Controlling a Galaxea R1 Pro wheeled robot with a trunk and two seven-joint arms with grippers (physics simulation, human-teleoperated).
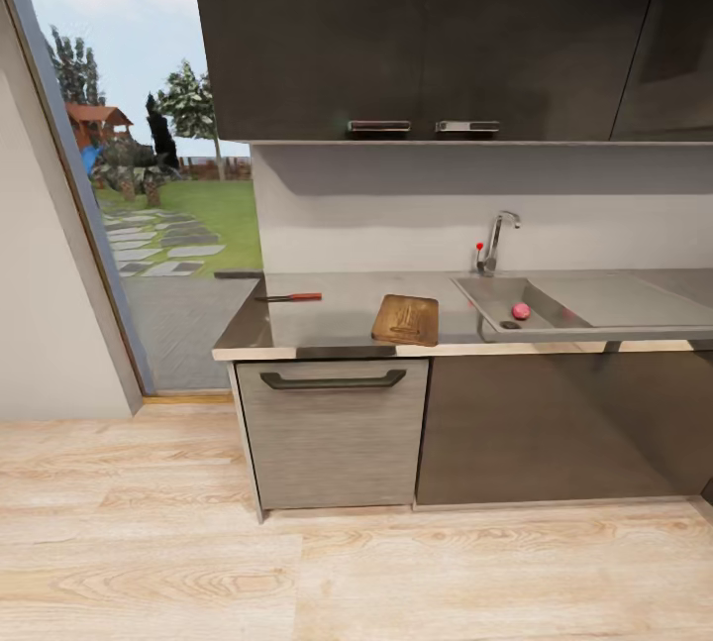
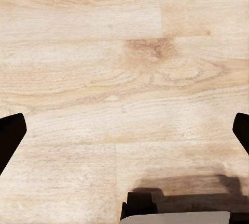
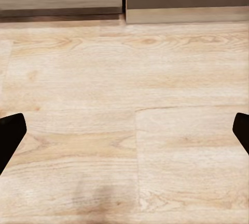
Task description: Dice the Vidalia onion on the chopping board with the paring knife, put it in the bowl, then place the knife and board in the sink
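Head cam: I'm standing off from the countertop (image 1: 337,309), wood floor (image 1: 297,562) between me and the cabinets. Vidalia onion (image 1: 521,311) sits in the sink (image 1: 574,304), next to the drain. Chopping board (image 1: 406,320) lies on the counter left of the sink, near the front edge. Paring knife (image 1: 292,298) is further left, apart from the board, handle pointing toward it. Can't spot the bowl from here.

L wrist cam: left gripper (image 2: 124,130) points down at floor planks, fingertips at opposite frame edges, so spread wide, nothing between them.

R wrist cam: right gripper (image 3: 124,130) same deal, spread wide, empty, over floor w/ cabinet bases at the far side.

Status, my read: nothing done yet. Onion not picked, board and knife untouched. Left: close in on the sink, grab onion, dice, transfer to bowl, then knife + board into sink.
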